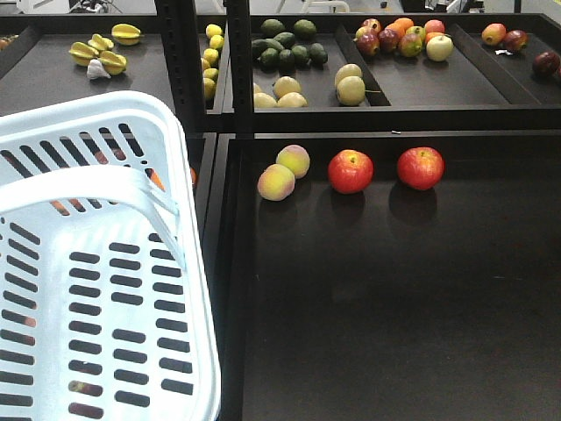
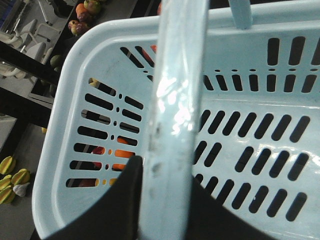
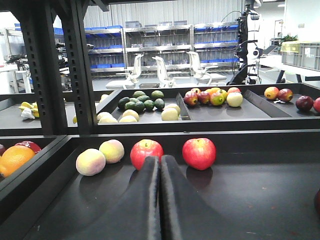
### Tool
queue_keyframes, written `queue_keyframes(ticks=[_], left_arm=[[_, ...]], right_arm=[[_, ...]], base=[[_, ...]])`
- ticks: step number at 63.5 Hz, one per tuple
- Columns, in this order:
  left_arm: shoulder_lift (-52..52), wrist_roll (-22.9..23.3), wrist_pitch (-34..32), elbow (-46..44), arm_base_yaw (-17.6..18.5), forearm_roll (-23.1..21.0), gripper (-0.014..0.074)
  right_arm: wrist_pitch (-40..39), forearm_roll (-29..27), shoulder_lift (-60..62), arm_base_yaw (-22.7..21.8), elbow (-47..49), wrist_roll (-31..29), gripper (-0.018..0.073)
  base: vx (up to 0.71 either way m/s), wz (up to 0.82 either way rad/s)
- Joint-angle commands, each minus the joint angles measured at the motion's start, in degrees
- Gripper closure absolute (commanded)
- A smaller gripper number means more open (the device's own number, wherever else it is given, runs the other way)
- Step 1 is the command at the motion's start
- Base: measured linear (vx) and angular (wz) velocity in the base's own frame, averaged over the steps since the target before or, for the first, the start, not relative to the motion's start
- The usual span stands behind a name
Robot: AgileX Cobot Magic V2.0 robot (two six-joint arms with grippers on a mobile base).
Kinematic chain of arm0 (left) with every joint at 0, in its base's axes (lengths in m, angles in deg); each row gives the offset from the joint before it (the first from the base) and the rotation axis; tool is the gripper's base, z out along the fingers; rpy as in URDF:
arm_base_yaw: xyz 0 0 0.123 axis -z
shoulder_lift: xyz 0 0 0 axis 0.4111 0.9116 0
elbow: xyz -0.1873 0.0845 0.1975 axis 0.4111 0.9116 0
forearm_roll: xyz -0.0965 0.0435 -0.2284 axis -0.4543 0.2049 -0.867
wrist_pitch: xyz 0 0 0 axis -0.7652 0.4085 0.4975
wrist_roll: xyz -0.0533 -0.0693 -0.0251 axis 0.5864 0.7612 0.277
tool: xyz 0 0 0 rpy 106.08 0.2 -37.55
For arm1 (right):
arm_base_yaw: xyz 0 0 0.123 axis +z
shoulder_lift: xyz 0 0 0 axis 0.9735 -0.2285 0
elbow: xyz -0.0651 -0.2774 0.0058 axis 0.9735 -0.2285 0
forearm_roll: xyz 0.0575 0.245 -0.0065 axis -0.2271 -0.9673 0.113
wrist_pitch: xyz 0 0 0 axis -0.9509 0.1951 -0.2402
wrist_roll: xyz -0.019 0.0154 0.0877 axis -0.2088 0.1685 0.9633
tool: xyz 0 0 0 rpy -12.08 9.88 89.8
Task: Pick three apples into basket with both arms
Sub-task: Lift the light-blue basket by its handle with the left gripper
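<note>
The basket's flat handle (image 2: 172, 100) runs straight through the left gripper (image 2: 165, 192), whose black fingers (image 2: 117, 200) close on it from either side. The pale blue basket (image 1: 88, 110) hangs beneath that gripper, its slotted floor and walls in plain sight. The right gripper (image 3: 160, 162) has its two fingers pressed flat together, low over the dark lower shelf (image 3: 250, 200). Well beyond its tips, a touch to the left, sits one red apple (image 3: 145, 149), its lower part hidden behind the fingers. A second red apple (image 3: 199, 153) lies on the same shelf ahead and to the right of the tips, apart from the first. Ahead and to the left are two pale peaches (image 3: 90, 161), side by side. Far to the left, in the neighbouring compartment, is an orange (image 3: 15, 160). Farther ahead, on the raised shelf, trays hold avocados (image 3: 141, 102), pale yellow fruit (image 3: 170, 114) and a heap of mixed apples (image 3: 212, 96).
</note>
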Motion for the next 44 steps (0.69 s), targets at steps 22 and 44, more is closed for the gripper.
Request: queue_keyframes(ticks=[22,44], left_arm=[[-0.07,0.85,-5.25,-1.94,0.22,0.11,0.0603],[-0.07,0.85,-5.25,-1.94,0.22,0.11,0.0603]], right_arm=[[-3.96,0.41,0.60,-0.28,-0.83,-0.13,0.0568],[-3.96,0.41,0.60,-0.28,-0.83,-0.13,0.0568]], base=[[0.00,0.00],[0.00,0.00]])
